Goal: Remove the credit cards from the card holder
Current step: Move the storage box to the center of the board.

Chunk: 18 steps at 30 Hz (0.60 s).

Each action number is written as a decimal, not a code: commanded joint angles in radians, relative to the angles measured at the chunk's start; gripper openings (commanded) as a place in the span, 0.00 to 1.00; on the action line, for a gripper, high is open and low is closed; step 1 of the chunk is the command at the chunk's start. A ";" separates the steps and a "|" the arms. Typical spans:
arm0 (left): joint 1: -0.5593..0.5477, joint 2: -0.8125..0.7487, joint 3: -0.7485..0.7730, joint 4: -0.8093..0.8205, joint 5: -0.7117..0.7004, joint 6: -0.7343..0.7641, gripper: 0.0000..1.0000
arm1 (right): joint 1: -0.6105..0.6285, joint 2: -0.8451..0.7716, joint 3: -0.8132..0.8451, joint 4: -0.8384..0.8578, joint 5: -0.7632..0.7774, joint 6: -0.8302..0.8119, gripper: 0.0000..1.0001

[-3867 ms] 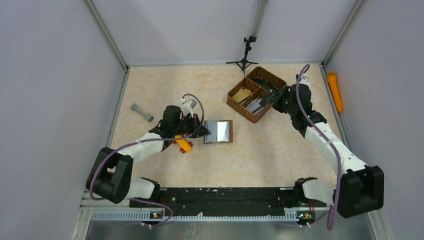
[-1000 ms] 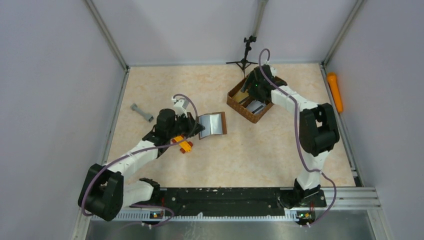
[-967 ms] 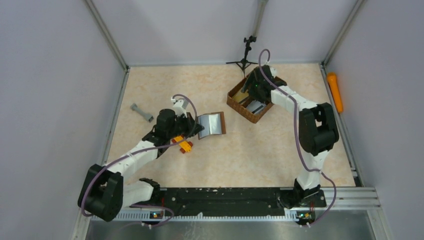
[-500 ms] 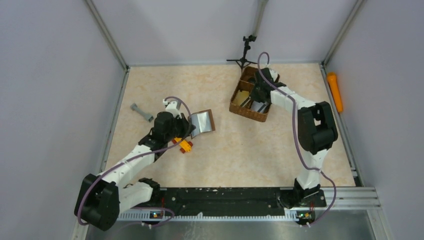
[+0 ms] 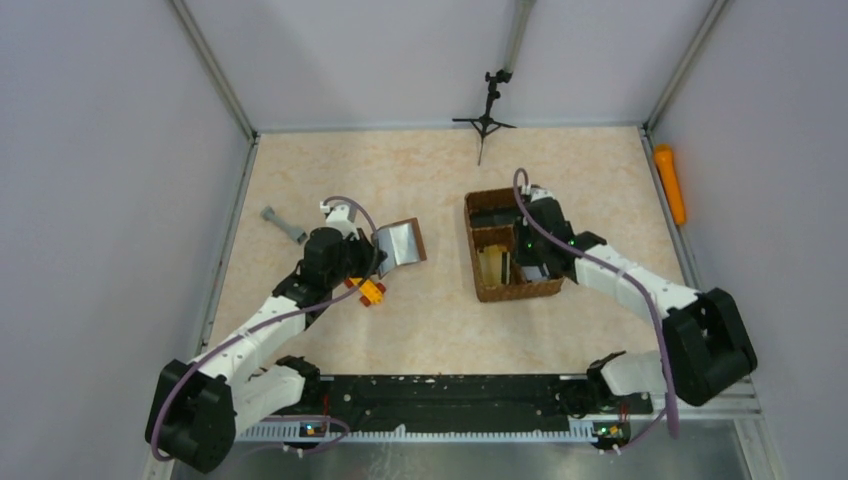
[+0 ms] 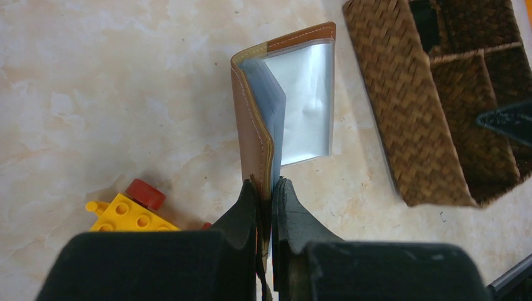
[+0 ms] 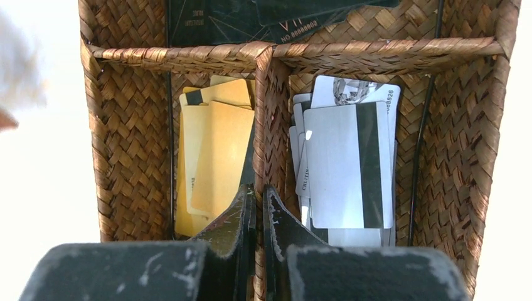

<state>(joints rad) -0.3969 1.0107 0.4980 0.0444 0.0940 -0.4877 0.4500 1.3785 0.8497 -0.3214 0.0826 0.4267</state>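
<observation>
Left tool [image 6: 265, 188]: jaws pinched on the lower edge of the card holder [image 6: 285, 113], leather cover between the fingers. The holder sits at 9 o'clock of tabletop [image 5: 330, 180] centre, half open in a V with the free flap raised and the silvery sleeve facing out. Cannot tell whether a card sits in that sleeve. A yellow brick [image 6: 128, 216] lies at 7 o'clock of the holder, just beside it.

Risk, left: the pinch takes only a thin margin of cover. A quick swing or a pull on the sleeve could slip the holder out or flop it shut.

Basket [image 7: 125, 125], at 3 o'clock of centre, has three compartments in the right wrist view:
- 12 o'clock: dark cards.
- 8 o'clock: gold cards [image 7: 210, 157], loosely stacked.
- 4 o'clock: the grey-silver credit cards [image 7: 348, 169], fanned, with the top one stripe-side up.

Right tool [image 7: 258, 194]: jaws closed on the woven divider between the gold and silver compartments, holding no card.

Risk, right: with the divider clamped, any arm motion drags or tips the whole basket. That could spill the stacks or mix the colours. The jaws must let go of the divider before they can fetch a card.
</observation>
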 commanded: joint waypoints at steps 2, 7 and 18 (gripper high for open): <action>0.004 0.007 0.008 0.064 0.050 0.001 0.00 | 0.160 -0.211 -0.101 0.206 0.111 -0.085 0.00; 0.004 -0.016 0.012 0.033 0.086 0.000 0.00 | 0.207 -0.292 -0.168 0.291 0.134 -0.116 0.00; 0.004 -0.148 0.022 -0.233 0.206 -0.080 0.00 | 0.222 -0.074 -0.014 0.336 0.175 -0.149 0.00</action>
<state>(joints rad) -0.3965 0.9020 0.4976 -0.1211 0.2199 -0.5190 0.6609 1.2072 0.6750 -0.1471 0.2180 0.2893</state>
